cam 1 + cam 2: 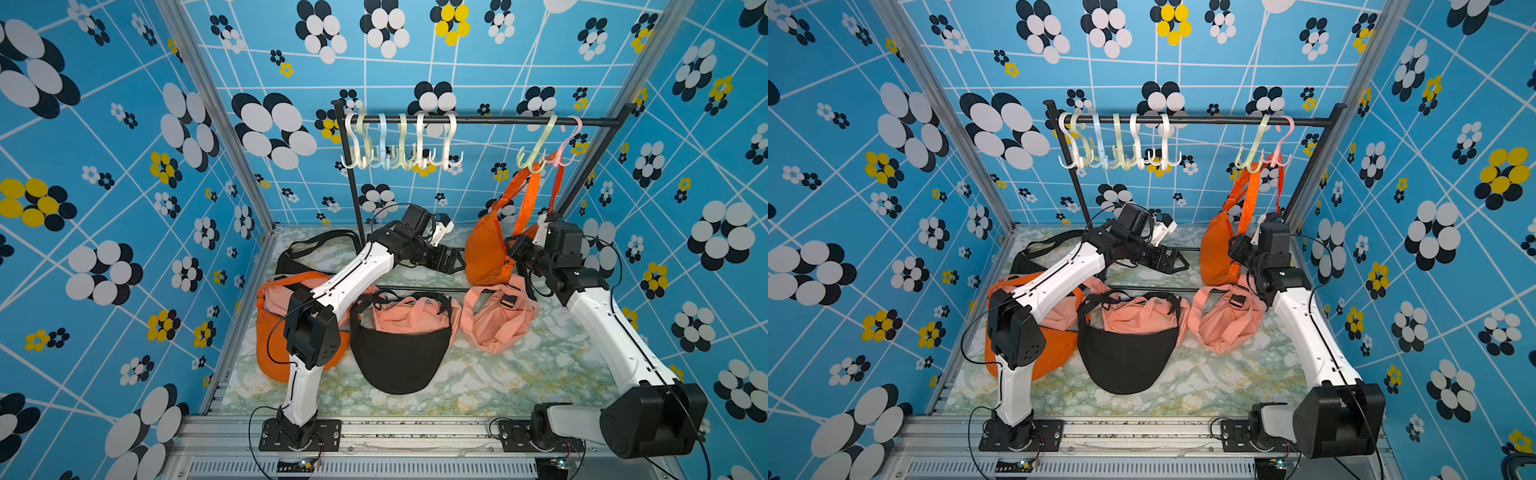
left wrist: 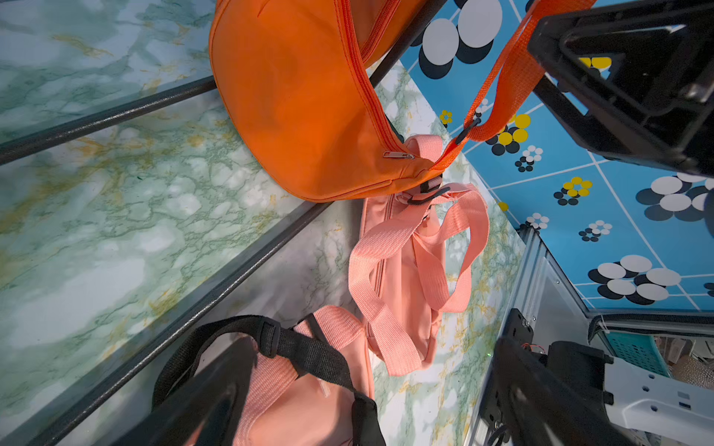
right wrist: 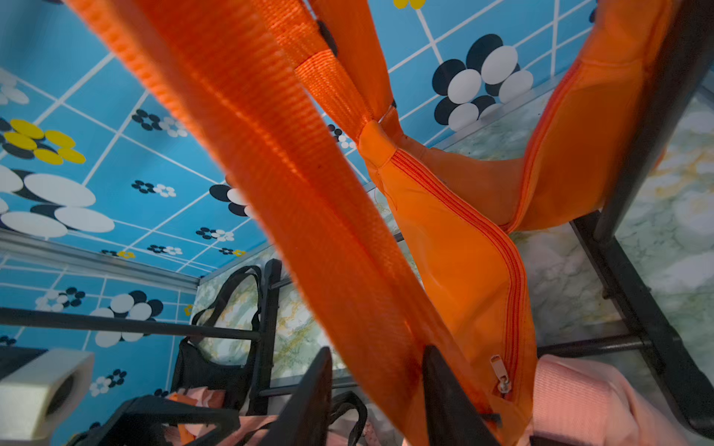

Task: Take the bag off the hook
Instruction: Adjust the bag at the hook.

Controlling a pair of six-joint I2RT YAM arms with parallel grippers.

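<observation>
Orange bag: its body (image 1: 484, 249) (image 1: 1214, 253) is hanging a little right of the middle of the scene, low over the worktop (image 1: 498, 386), just behind a pink bag (image 1: 494, 324).
Strap: the orange strap (image 1: 525, 203) (image 3: 270, 173) is running up to a green hook (image 1: 536, 153) and a pink hook (image 1: 567, 141), which are sitting side by side at the right end of the rail (image 1: 498, 120).
Right hand: the right hand (image 1: 510, 246) (image 3: 376, 349) is sitting at the lower part of the strap, at the bag's right end. In the right wrist view the strap is passing between its two fingers (image 3: 444, 386) and touching one. They are not pinching it, and I cannot tell whether they are closing.
Left hand: the left hand (image 1: 457, 259) (image 1: 1177, 262) is hovering just left of the orange bag, apart from it, with its fingers spread wide and nothing between them.
Other hooks: a cluster of pale hooks (image 1: 399, 145) is hanging at the rail's left end.
Worktop: a black bag (image 1: 399, 365) is lying near the middle, with a second orange bag (image 1: 274, 340) lying under the left arm.
</observation>
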